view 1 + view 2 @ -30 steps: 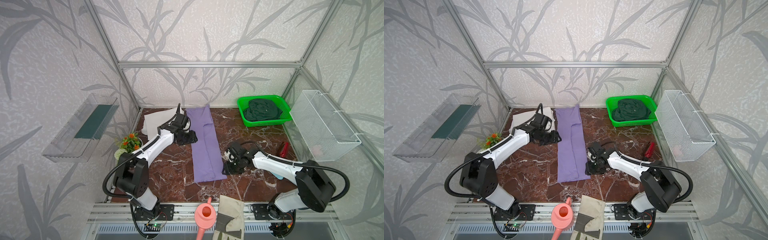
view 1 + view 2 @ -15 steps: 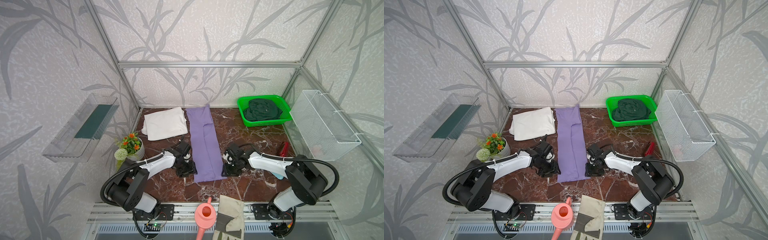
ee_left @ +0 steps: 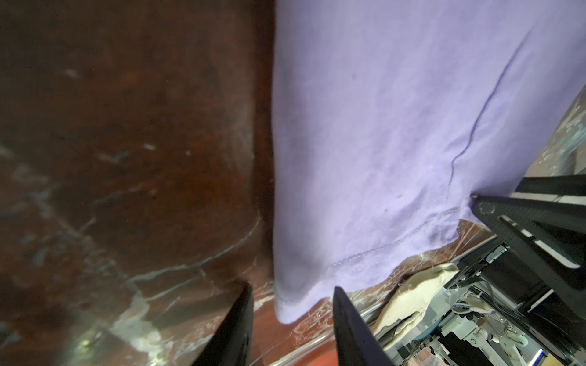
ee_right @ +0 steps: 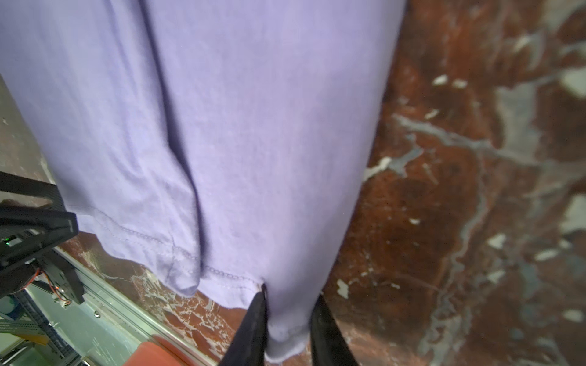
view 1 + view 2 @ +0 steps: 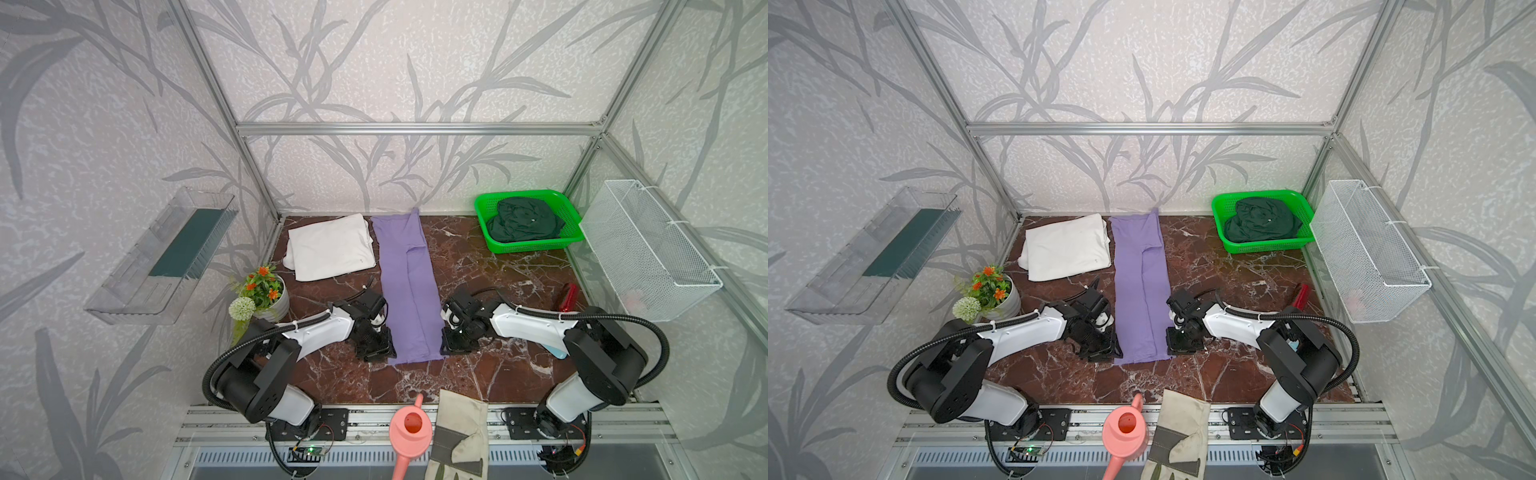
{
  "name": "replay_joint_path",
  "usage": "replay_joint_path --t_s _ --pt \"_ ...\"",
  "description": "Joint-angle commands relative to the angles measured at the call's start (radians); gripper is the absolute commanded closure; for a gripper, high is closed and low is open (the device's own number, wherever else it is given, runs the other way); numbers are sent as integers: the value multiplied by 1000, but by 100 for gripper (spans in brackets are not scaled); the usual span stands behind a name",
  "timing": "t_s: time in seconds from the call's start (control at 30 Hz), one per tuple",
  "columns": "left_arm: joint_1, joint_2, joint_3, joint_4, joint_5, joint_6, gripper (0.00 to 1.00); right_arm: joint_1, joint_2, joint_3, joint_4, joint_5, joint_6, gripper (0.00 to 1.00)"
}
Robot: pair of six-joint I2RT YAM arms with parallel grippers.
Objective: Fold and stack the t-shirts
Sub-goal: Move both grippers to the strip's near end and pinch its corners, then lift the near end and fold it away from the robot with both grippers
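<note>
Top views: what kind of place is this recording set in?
Likely a staged lab cell, not a home: aluminium frame around leaf-print panels, robot arms bolted to a front rail, household props on a marble-look tabletop.

Bright, even light — wrist views blurred

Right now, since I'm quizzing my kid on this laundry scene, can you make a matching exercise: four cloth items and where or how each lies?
Things
1. white shirt
2. purple shirt
3. green shirt
4. glove

Places
A. crumpled in the green basket
B. in front, beside the pink watering can
C. folded, at the back left of the table
D. a long strip down the table's middle

Pairs: 1-C, 2-D, 3-A, 4-B
</note>
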Motion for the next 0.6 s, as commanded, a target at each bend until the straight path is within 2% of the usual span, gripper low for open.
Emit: replay_joint_path --t_s 0.0,0.13,0.2,0.57 --pt "-34 79 -10 7 -55 -7 67 16 25 -25 -55 43 10 80" --pt "-63 71 -12 -39 -72 -9 92 18 -17 -51 -59 45 30 100" --pt "-69 28 -24 -80 -85 -8 100 21 -59 -68 -65 47 41 100" --pt "-84 -257 -31 -225 -84 21 100 69 -322 -105 -128 59 94 100"
